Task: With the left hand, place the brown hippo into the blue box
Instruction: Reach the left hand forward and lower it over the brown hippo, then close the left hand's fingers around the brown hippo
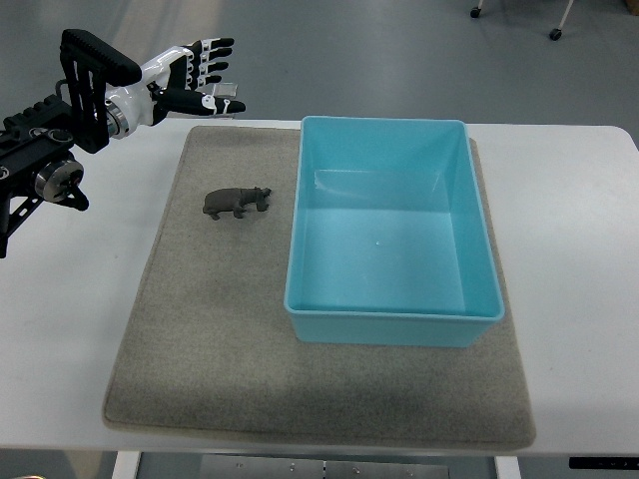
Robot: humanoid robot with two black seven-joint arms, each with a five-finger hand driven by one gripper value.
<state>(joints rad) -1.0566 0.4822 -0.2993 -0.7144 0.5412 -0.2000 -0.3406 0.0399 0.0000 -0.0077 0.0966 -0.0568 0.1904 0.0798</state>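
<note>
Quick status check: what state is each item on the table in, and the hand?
hippo: standing on the mat, left of the box, untouched.
box: upright on the mat, empty.
mat: flat on the table.
left hand: above the table's far left edge, apart from the hippo, fingers spread, holding nothing.

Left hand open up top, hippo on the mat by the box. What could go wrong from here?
1. The brown hippo is small and lies low on the grey mat; the left hand's fingers may snag the fabric or pinch only part of it.
2. It sits close to the blue box wall; an approaching hand could bump the box.
3. A weak grasp might drop it while clearing the rim.
</note>
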